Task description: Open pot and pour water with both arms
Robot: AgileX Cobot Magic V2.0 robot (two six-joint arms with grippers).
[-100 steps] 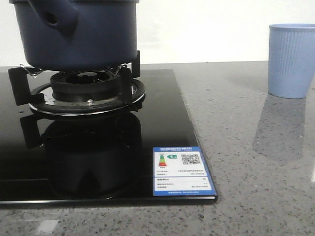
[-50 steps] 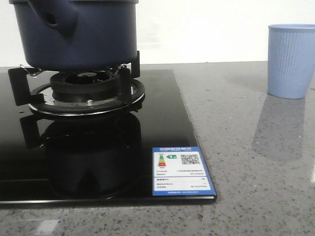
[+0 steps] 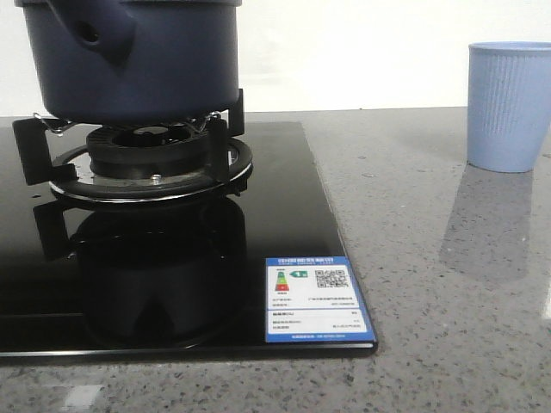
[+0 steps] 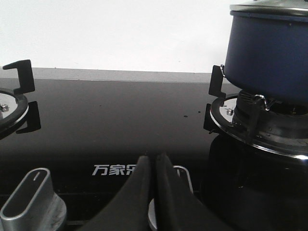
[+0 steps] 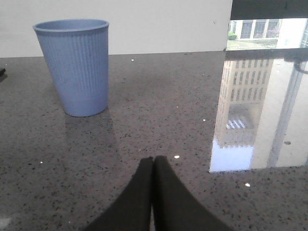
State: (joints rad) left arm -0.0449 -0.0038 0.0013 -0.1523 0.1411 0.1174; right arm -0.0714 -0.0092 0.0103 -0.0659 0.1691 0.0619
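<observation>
The dark navy-blue pot [image 3: 138, 60] stands on the burner grate of the black glass hob, its stubby handle with a round hole [image 3: 95, 30] turned toward the front camera. In the left wrist view the pot [image 4: 269, 53] carries a metal-rimmed lid [image 4: 269, 8]. My left gripper [image 4: 154, 159] is shut with nothing in it, low over the hob's front edge and well short of the pot. Over the grey counter, my right gripper [image 5: 154, 161] is shut and empty, apart from the cup. Neither gripper shows in the front view.
A ribbed light-blue cup [image 3: 510, 103] [image 5: 77, 65] stands on the grey speckled counter right of the hob. Black grate prongs [image 3: 225, 138] ring the burner. A second burner grate [image 4: 14, 96] lies further along the hob. Silver knobs [image 4: 31, 199] sit at the hob's front.
</observation>
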